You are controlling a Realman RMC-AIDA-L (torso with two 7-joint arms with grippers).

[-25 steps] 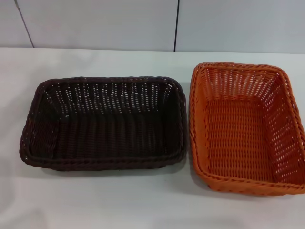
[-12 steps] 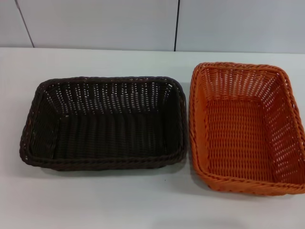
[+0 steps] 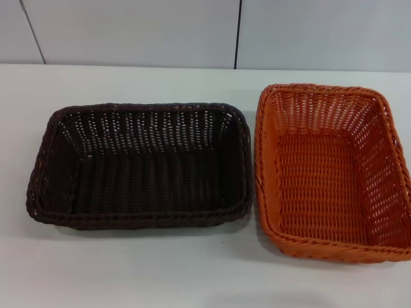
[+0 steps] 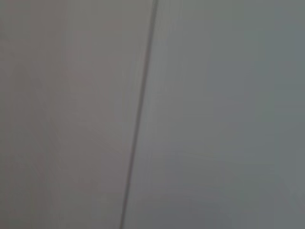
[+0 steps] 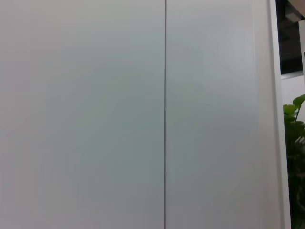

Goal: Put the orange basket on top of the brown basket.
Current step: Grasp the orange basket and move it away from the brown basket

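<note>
We see nothing moved since a second ago. On the white tabletop (image 3: 141, 269) the brown basket (image 3: 138, 165) sits left, the orange basket (image 3: 331, 172) just beside it on the right. Neither gripper shows, so we cannot tell their fingers.

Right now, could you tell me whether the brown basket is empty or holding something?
Empty. The head view shows the brown basket upright on the table, with only bare weave on its floor.
</note>
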